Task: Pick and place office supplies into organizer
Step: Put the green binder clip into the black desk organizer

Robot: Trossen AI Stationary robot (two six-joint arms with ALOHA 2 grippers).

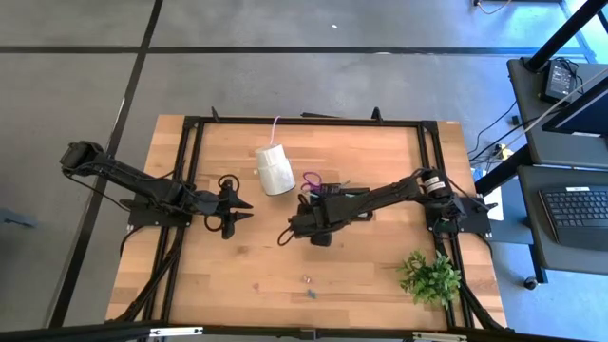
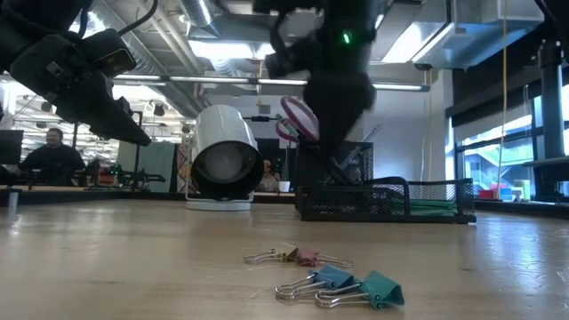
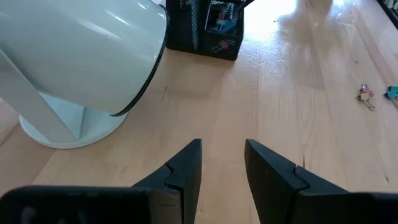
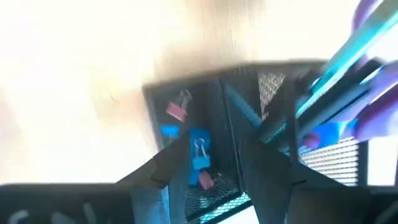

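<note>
The black mesh organizer (image 2: pixel 382 200) stands on the table right of the white desk lamp (image 2: pixel 220 160). Purple-handled scissors (image 2: pixel 300 116) and pens (image 4: pixel 348 56) stick up out of it. Blue and pink binder clips (image 4: pixel 199 152) lie in the compartment seen in the right wrist view. My right gripper (image 4: pixel 217 158) hangs open, pointing down, over the organizer's left end (image 2: pixel 331 147). More clips (image 2: pixel 338 280) lie on the table toward its near edge (image 1: pixel 306 278). My left gripper (image 3: pixel 224 149) hovers open above the table (image 1: pixel 237 211), near the lamp.
A green leafy plant (image 1: pixel 432 275) stands at the table's near right corner. The white lamp stands on its base between my left gripper and the organizer (image 3: pixel 205 28). Bare wood stretches along the near edge around the loose clips (image 3: pixel 367 96). People sit in the room behind.
</note>
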